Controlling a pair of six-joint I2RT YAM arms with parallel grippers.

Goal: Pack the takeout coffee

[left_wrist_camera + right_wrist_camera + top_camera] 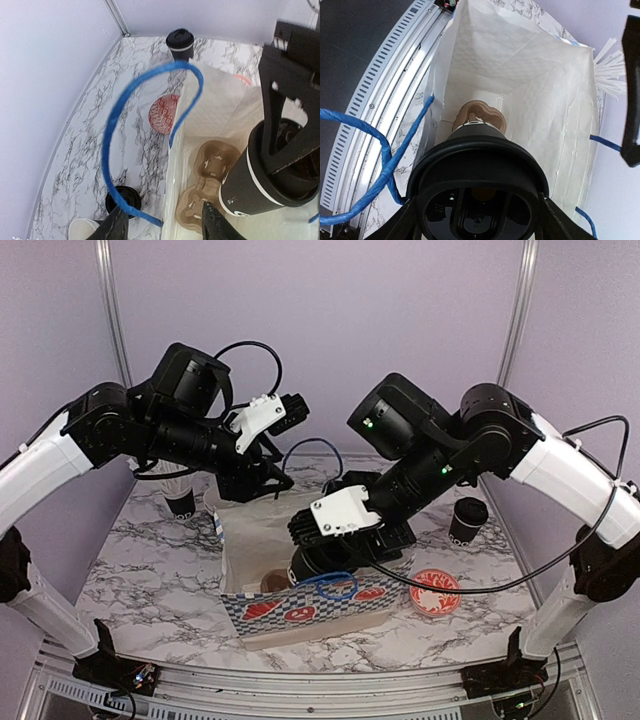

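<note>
Blue rope handle (110, 130) of the white paper bag (220, 100) loops past the left gripper (165, 225), jaws spread astride the rim. Right gripper (477, 222) pinches a lidded black paper coffee cup (477, 170) inside the bag, above the brown pulp carrier (212, 165); next, likely, lower it squarely into a socket.

Top view from high behind, facing forward, wrist views close, angled downward, all sharing the bag (250, 530) (220, 100) (485, 55).

Bag (530, 90): your right gripper (479, 222) and its cup (477, 160) plug the opening.
Left gripper (165, 225), 12 o'clock: blue handle (111, 125) loops across.
</note>
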